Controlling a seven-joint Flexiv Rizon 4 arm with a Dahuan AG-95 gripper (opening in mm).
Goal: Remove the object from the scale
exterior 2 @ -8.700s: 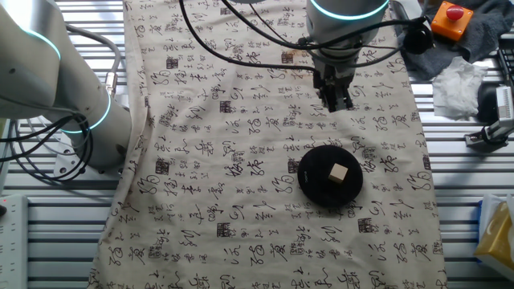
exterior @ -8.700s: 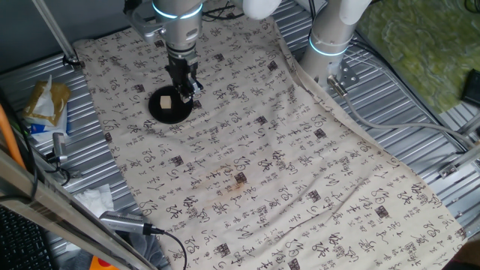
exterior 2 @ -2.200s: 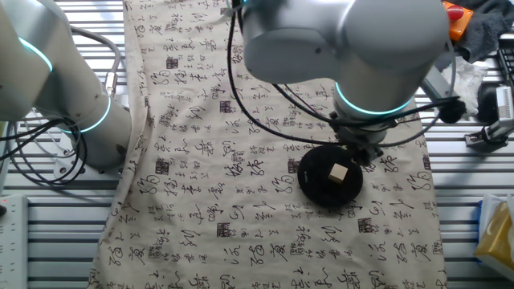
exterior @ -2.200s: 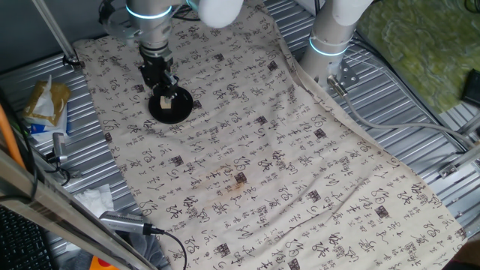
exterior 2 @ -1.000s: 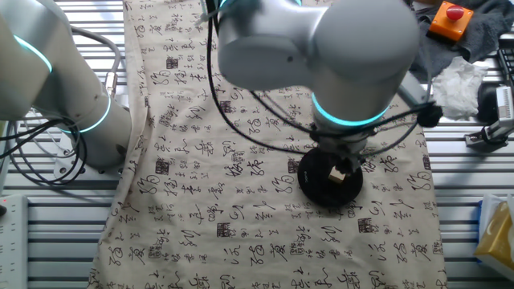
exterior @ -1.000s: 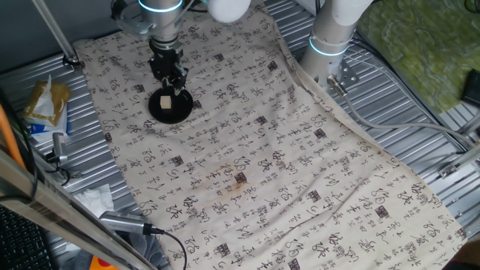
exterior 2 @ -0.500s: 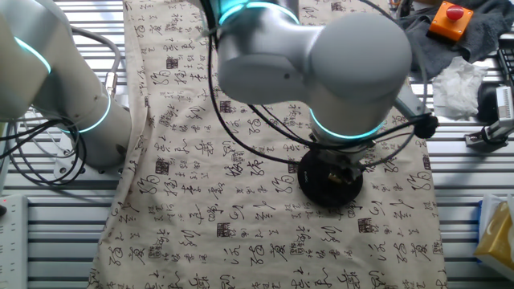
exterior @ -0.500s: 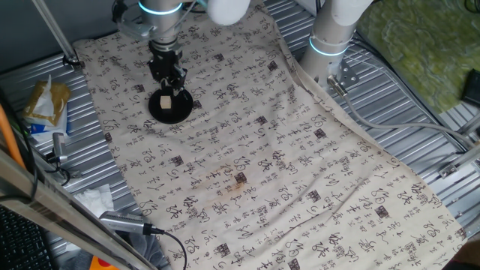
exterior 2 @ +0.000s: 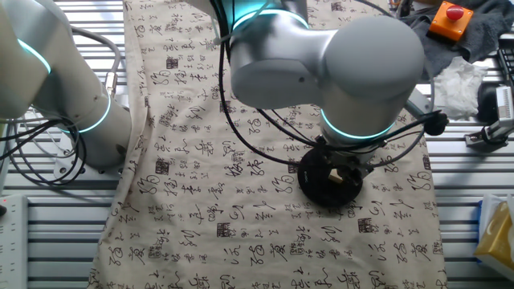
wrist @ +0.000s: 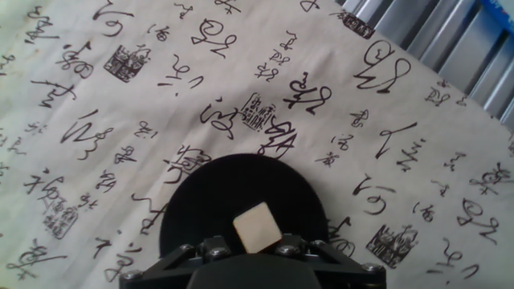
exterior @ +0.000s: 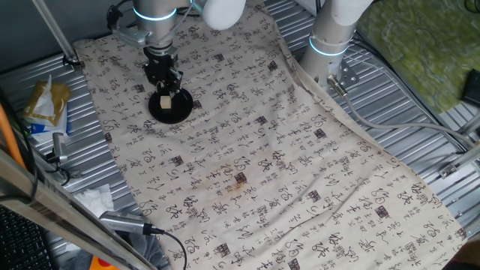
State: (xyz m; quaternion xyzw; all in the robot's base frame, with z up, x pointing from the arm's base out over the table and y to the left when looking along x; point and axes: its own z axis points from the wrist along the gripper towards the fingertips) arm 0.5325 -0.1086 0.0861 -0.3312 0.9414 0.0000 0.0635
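Observation:
The scale (exterior: pixel 171 108) is a flat black disc on the printed cloth, left of centre in one fixed view. The object (exterior: pixel 164 101), a small tan cube, sits on its top. My gripper (exterior: pixel 163 81) hangs right above the cube with its jaws spread, not holding it. In the hand view the cube (wrist: pixel 257 227) lies on the scale (wrist: pixel 217 201) at the bottom edge, between the gripper's (wrist: pixel 254 250) spread black links. In the other fixed view the arm covers part of the scale (exterior 2: pixel 317 183) and partly hides the cube.
The cloth (exterior: pixel 247 150) covers a ribbed metal table. A second arm's base (exterior: pixel 330 45) stands at the back right. A snack bag (exterior: pixel 46 105), tissue (exterior: pixel 96 199) and cables (exterior: pixel 127 223) lie at the left edge. A brown stain (exterior: pixel 238 180) marks the cloth's middle.
My gripper has shifted slightly left and come down over the scale. In the other fixed view the arm now partly hides the cube. The cube has not moved.

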